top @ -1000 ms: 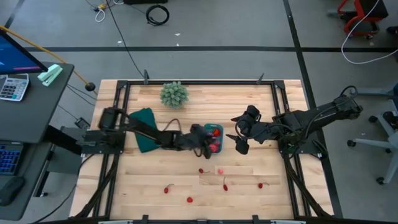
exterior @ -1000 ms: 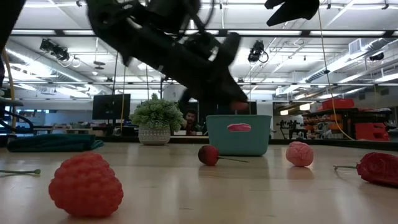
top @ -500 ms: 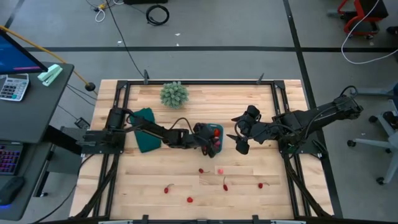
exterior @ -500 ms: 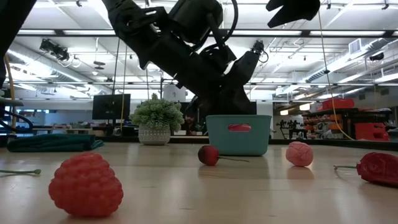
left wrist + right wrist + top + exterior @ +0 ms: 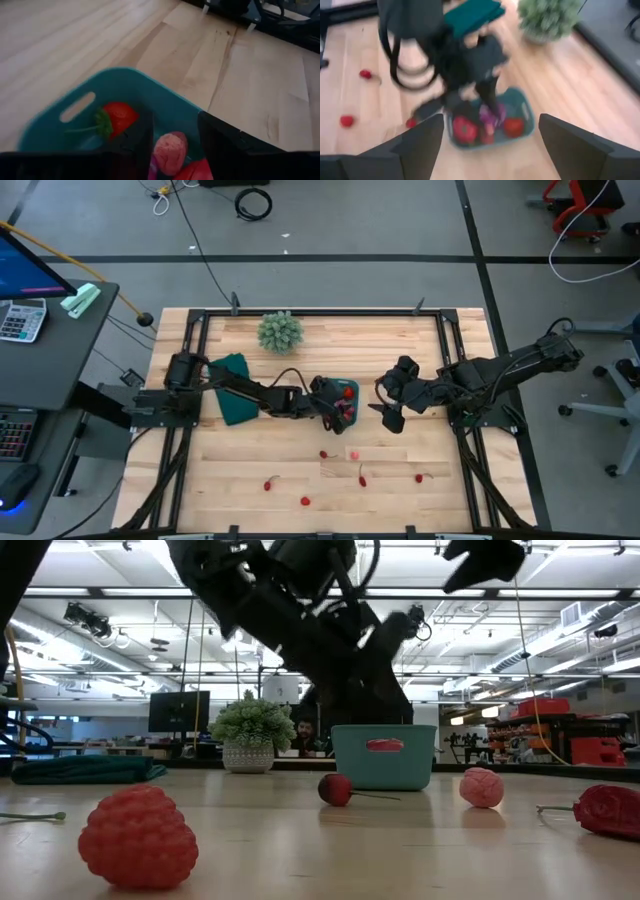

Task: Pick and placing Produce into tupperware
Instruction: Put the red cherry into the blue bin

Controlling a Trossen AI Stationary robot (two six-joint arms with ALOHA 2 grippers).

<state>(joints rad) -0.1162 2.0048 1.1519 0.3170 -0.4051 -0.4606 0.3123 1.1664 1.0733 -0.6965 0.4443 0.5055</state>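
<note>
Small teal-blue plastic tub (image 5: 345, 402) mid-desk, long axis running front to back, holding red and pink toy produce (image 5: 169, 150), left gripper (image 5: 172, 137) spread apart above it, right gripper (image 5: 487, 142) wide apart, hovering nearby.

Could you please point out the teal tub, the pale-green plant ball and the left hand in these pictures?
teal tub (image 5: 384, 762), low view, on its front wall below the handle slot.
pale-green plant ball (image 5: 280, 331), high view, on its spiky top.
left hand (image 5: 340, 408), high view, between its fingertips over the tub.
</note>
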